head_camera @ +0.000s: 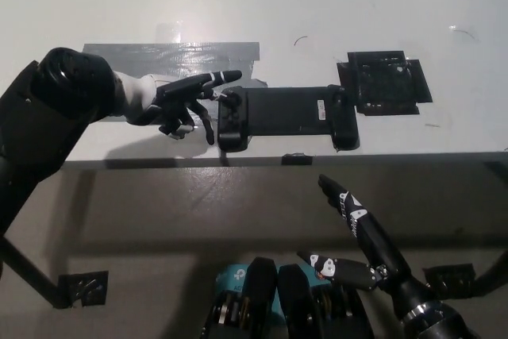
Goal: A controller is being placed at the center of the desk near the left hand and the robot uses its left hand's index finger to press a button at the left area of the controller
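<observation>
The long black rectangular game controller [284, 117] lies flat on the white desk [333, 5], near the desk's front edge and roughly at its middle, with its long axis running left to right. Its left grip end points toward my left hand.

My left hand [176, 101] is over the desk, just beside the controller's left end. The hand holds nothing. One finger [213, 79] is extended toward the upper corner of the controller's left grip; the remaining fingers are curled downward. The extended fingertip sits at the edge of the grip, but I cannot tell from this view whether it touches the surface or any button.

A strip of grey tape [171, 56] is stuck to the desk behind my left hand. A square black patch [385, 82] lies on the desk just beyond the controller's right end.

My black right hand [355, 244] rests below the desk's front edge, at the lower right. It holds nothing, and its fingers are spread apart.
</observation>
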